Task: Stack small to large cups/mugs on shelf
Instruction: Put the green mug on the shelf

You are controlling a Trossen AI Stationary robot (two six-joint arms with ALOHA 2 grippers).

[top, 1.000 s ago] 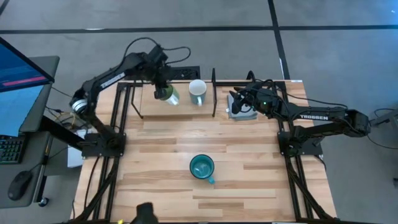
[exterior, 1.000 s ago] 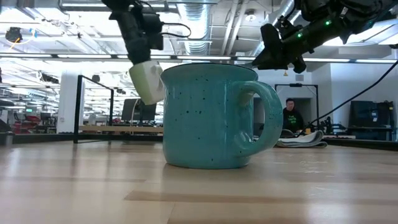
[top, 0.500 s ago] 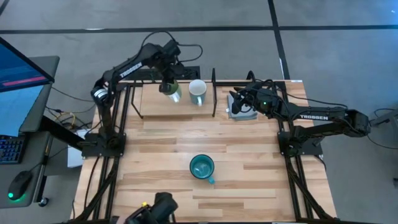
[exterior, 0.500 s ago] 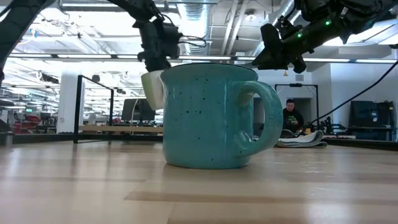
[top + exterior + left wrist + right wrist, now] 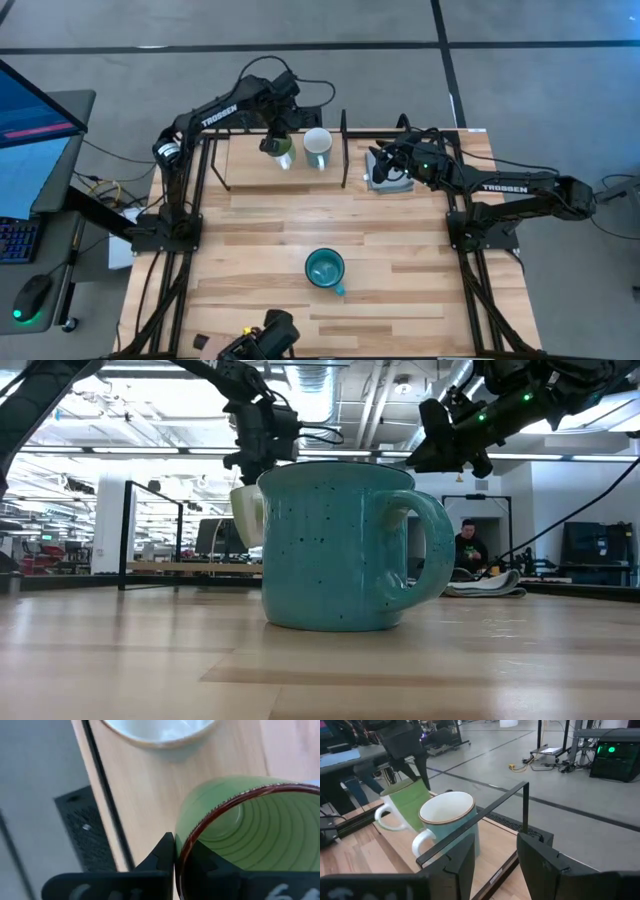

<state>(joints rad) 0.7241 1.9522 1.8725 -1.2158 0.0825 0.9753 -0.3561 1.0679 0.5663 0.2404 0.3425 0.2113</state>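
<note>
My left gripper [image 5: 277, 140] is shut on the light green mug [image 5: 283, 156] over the shelf [image 5: 245, 172], a light-wood board between black posts. The mug also shows behind the teal one in the low view [image 5: 245, 516] and in the right wrist view [image 5: 408, 802]. The light-blue mug [image 5: 318, 148] stands upright on its base on the shelf, just right of the green one. The teal mug [image 5: 325, 268] stands on its base on the tabletop, near the middle. My right gripper [image 5: 383, 165] is open and empty, right of the shelf's right post. My left gripper pinches the green mug's rim [image 5: 178, 851], one finger [image 5: 162, 854] outside the wall and the other inside the mug. The fingers come from above, slanting down. The mug hangs tilted below them, with its handle [image 5: 385, 817] toward the table's near side, clear of the shelf board.
A grey folded cloth [image 5: 384, 182] lies below my right gripper. Black upright posts [image 5: 344, 150] and rails [image 5: 470, 827] frame the shelf. A person [image 5: 466, 546] sits in the room far behind. A monitor [image 5: 30, 110] stands off the table's left.
My left gripper has carried the green mug toward the table's right edge along the shelf, close to the light-blue mug, and a little down. The mug stays tilted in the hold. My right arm has kept still.
</note>
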